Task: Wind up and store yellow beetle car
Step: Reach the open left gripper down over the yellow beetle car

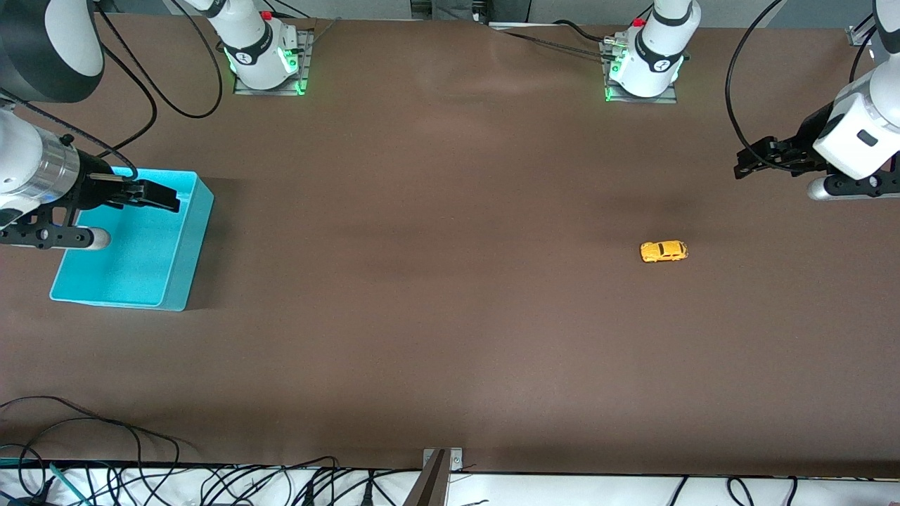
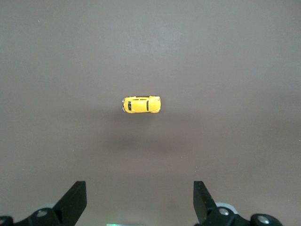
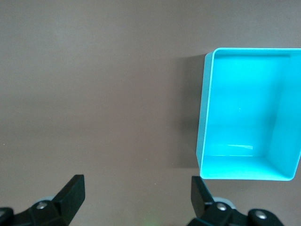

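Front view, car: the yellow beetle car (image 1: 663,251) sits alone on the brown surface (image 1: 436,281), right of centre in the frame.
Left gripper (image 1: 745,163): hangs at the frame's right edge, above the car, fingers (image 2: 75,200) spread apart, holding nothing.
Right gripper (image 1: 156,195): at the left edge over the turquoise bin (image 1: 184,274), fingers (image 3: 73,193) spread, empty.
Bin: nothing inside.
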You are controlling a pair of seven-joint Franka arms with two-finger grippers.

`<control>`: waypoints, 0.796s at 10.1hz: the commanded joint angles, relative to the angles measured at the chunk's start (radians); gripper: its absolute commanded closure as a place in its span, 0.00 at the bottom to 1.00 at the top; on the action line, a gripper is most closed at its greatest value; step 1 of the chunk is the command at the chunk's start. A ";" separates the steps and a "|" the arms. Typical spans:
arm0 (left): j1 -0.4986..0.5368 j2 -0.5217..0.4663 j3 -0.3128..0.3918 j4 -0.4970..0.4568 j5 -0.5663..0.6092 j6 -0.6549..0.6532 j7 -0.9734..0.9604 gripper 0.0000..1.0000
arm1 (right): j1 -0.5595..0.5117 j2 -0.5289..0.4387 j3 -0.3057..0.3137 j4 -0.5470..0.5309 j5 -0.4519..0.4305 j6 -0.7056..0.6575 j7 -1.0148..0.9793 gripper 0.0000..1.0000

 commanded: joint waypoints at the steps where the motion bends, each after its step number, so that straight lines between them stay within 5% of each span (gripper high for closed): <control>1: -0.003 -0.009 0.005 -0.069 0.019 0.014 0.003 0.00 | -0.001 -0.005 -0.001 -0.003 0.004 0.000 0.006 0.00; 8: -0.040 0.114 0.005 -0.278 0.019 0.449 0.003 0.00 | -0.007 -0.005 -0.004 -0.007 0.004 -0.005 0.006 0.00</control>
